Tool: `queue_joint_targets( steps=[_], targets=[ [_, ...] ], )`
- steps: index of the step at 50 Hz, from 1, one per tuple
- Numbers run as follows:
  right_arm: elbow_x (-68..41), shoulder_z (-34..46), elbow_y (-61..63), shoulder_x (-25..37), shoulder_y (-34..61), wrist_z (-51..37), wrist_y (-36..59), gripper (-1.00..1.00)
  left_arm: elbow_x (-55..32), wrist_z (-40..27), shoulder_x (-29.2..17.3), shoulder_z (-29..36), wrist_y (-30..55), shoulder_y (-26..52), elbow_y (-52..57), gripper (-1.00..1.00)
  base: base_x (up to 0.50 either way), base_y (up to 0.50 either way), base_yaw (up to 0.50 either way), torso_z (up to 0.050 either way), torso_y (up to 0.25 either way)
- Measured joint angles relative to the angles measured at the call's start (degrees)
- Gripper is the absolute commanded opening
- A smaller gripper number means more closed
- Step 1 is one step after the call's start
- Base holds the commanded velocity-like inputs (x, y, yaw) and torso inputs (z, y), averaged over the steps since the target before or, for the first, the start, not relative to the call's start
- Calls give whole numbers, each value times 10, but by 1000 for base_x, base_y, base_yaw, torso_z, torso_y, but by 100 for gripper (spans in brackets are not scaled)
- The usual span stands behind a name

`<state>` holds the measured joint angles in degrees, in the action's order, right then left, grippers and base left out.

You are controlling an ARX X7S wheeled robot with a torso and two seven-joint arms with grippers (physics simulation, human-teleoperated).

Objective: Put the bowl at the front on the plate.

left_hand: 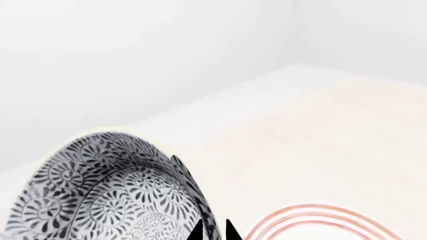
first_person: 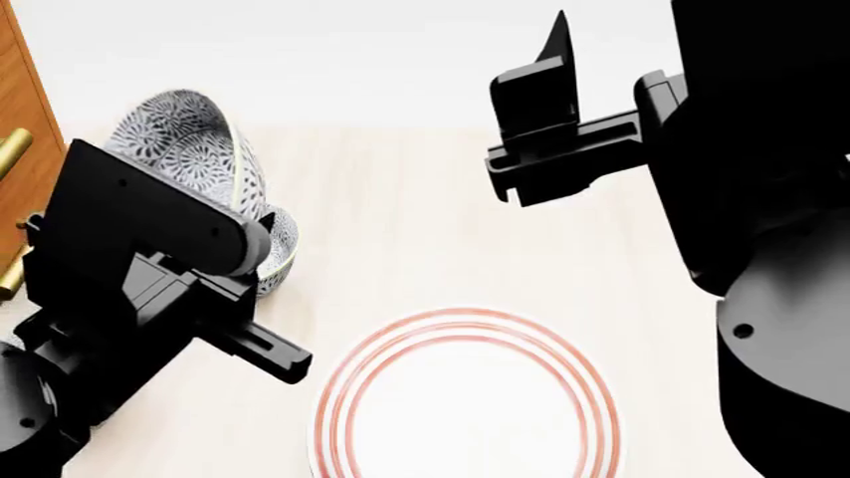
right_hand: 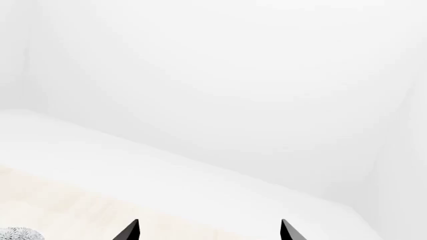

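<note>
Plate (first_person: 465, 398) lies at the near edge of the pale table (first_person: 398, 199), white with red rings, nothing on it. Just beyond, toward the left edge, the left gripper (left_hand: 213, 231) pinches the wall of the bowl (first_person: 193, 149), one finger inside and one outside, holding it lifted and steeply tilted. Another patterned bowl (first_person: 277, 254) sits below it, partly hidden by the arm. To finish well, I would swing the held bowl over the plate's middle, level it, lower until its foot rests, then release. Farther off, the right gripper (right_hand: 210, 232) hangs above the table's far side, fingers spread, holding nothing.
</note>
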<state>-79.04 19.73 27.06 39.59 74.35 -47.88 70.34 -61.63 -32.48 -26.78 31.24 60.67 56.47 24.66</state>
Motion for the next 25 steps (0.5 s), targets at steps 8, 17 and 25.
queue_joint_targets(
  steps=[8, 17, 25],
  targets=[
    [9, 5, -2, -1, 0, 9, -6, 100, 23, 26, 13, 23, -10, 24, -19, -100, 0, 0, 0, 0, 1],
    [19, 10, -4, -2, 1, 19, -14, 100, 74, 66, 30, 70, -32, 53, -59, -100, 0, 0, 0, 0, 0],
    [29, 14, -4, -2, 2, 30, -21, 100, 111, 98, 46, 106, -48, 82, -93, -100, 0, 0, 0, 0, 1]
  ],
)
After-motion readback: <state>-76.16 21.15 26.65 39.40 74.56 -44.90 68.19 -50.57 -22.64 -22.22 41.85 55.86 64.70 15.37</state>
